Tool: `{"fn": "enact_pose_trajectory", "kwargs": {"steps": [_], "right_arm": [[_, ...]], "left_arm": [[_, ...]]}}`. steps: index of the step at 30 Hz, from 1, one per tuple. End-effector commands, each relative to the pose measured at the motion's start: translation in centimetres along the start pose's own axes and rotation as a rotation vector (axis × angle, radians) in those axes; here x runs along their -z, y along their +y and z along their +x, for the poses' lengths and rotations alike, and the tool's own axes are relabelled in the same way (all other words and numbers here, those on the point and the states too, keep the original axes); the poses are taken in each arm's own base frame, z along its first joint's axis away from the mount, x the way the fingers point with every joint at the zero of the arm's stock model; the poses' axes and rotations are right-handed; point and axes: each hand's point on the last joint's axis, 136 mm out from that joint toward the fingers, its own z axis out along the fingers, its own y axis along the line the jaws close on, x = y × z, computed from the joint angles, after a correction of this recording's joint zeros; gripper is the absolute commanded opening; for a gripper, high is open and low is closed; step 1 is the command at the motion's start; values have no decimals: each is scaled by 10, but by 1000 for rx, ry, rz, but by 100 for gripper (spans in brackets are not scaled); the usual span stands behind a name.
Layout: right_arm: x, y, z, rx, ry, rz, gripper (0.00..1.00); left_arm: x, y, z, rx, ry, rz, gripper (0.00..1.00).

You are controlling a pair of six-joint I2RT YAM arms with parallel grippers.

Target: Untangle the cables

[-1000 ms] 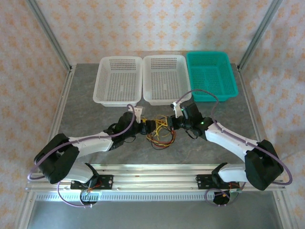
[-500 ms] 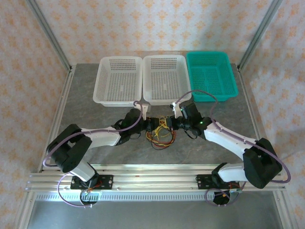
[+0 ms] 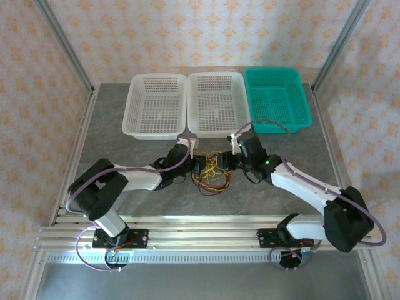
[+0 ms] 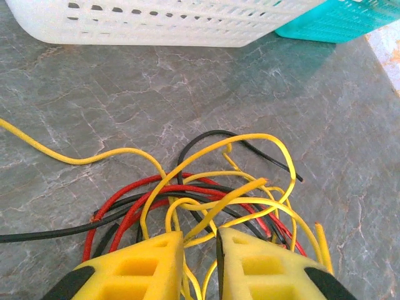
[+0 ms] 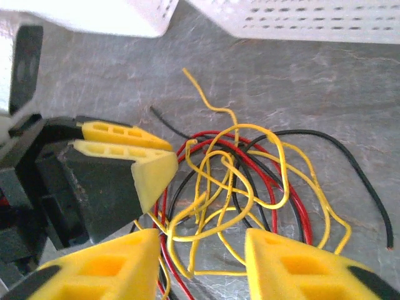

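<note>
Grey marble desk (image 3: 125, 119) carries the work. Left pincer (image 4: 200, 250) is nearly closed on a yellow strand; right pincer (image 5: 200, 250) is spread. Between them lie the cables (image 3: 212, 172): light, springy, likely slippery. Best pinch one free loop.

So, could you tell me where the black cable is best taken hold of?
Grip the black cable on its free arc curving out past the yellow loops, near its loose end. Bring the right tool in from the open table side, since nothing crosses that stretch.
</note>
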Motion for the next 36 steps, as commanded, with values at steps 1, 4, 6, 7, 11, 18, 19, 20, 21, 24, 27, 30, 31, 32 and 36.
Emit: {"fn": "enact_pose_trajectory", "kwargs": {"steps": [1, 4, 6, 7, 11, 18, 19, 20, 21, 24, 27, 30, 31, 32, 36], "right_arm": [[14, -27, 4, -139, -57, 143, 44], [22, -51, 11, -271, -96, 262, 45], [23, -65, 17, -352, -113, 327, 44], [22, -70, 20, -380, -111, 341, 43], [8, -78, 30, -430, -48, 356, 40], [0, -96, 32, -472, -26, 373, 39], [1, -99, 31, -482, -34, 368, 39], [2, -100, 29, -489, -42, 361, 40], [3, -101, 27, -497, -51, 356, 40], [7, -101, 23, -500, -69, 336, 40], [8, -97, 20, -482, -71, 315, 41], [9, -98, 22, -470, -65, 318, 42], [9, -98, 22, -468, -63, 323, 42], [10, -99, 22, -465, -64, 326, 42], [12, -102, 24, -462, -63, 347, 42]], "left_arm": [[-5, 5, 0, 15, -11, -26, 22], [-5, 8, 4, 17, -3, -31, 22], [-5, 9, 5, 22, -3, -31, 22], [-5, 9, 8, 26, 1, -30, 22], [-1, 8, 9, 29, -1, -16, 24], [28, -11, -15, -4, -98, 43, 66], [29, -15, -17, -16, -103, 47, 75], [28, -19, -19, -30, -104, 49, 81], [26, -23, -20, -49, -95, 40, 88], [12, -30, -18, -109, -62, -19, 96], [-1, -27, -21, -118, -51, -106, 98], [-11, -28, -22, -128, -32, -164, 99], [-13, -29, -22, -137, -26, -174, 99], [-15, -29, -21, -147, -20, -189, 99], [-19, -26, -12, -174, 26, -237, 99]]}}
